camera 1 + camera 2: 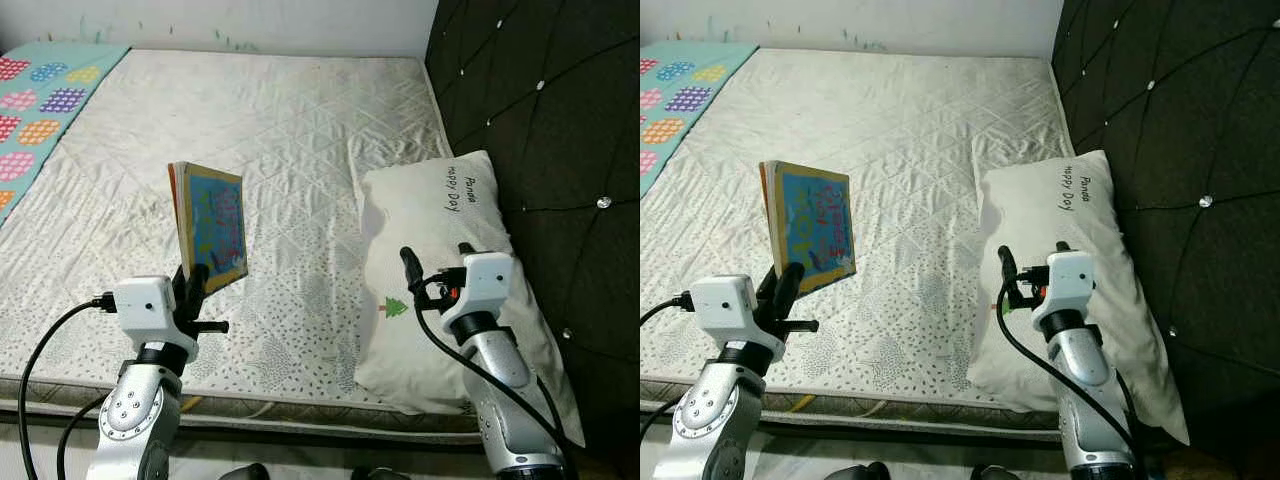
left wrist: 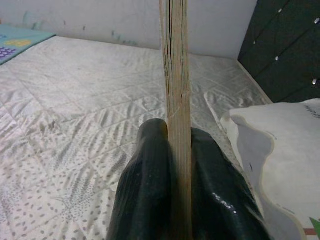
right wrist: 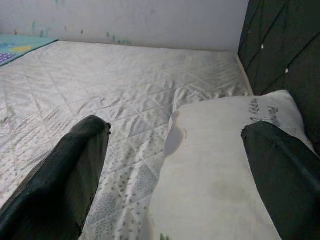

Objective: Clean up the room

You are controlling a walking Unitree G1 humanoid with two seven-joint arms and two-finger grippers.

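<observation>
the bed point(image 1: 260, 120) is lying wide and bare from 10 to 12 o'clock, leaving broad passage. the pillow point(image 1: 440, 270) is blocking the 2 o'clock side, pressing against the dark headboard point(image 1: 550, 120) walling off 3 o'clock. the upright book point(image 1: 210, 225) is held in the left gripper at 11 o'clock. the patterned blanket point(image 1: 40, 100) is covering the far 10 o'clock corner.

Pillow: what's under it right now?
The pillow lies on the quilted mattress beside the dark headboard. Whatever sits beneath it is covered. The open right gripper hovers above it.
</observation>
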